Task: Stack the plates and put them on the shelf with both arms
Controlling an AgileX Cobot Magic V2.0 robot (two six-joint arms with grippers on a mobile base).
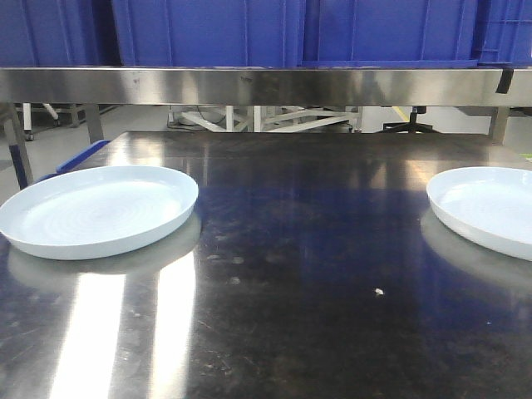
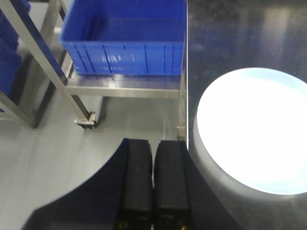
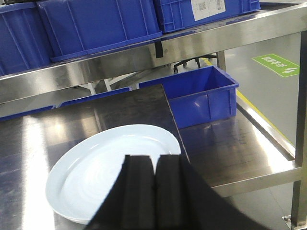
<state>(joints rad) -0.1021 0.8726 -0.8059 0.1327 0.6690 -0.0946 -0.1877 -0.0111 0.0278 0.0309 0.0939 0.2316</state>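
Observation:
Two pale bluish-white plates lie on the steel table. The left plate (image 1: pixel 96 208) sits near the table's left edge and also shows in the left wrist view (image 2: pixel 254 129). The right plate (image 1: pixel 490 208) is cut off by the right edge of the front view and also shows in the right wrist view (image 3: pixel 105 167). My left gripper (image 2: pixel 153 146) is shut and empty, hanging left of the table edge beside the left plate. My right gripper (image 3: pixel 154 160) is shut and empty, above the near part of the right plate. No arm shows in the front view.
A steel shelf (image 1: pixel 266 85) runs across the back above the table and carries blue bins (image 1: pixel 216 33). A blue bin (image 2: pixel 124 43) stands on a low steel rack left of the table. Another blue bin (image 3: pixel 201 96) sits on a lower steel surface to the right.

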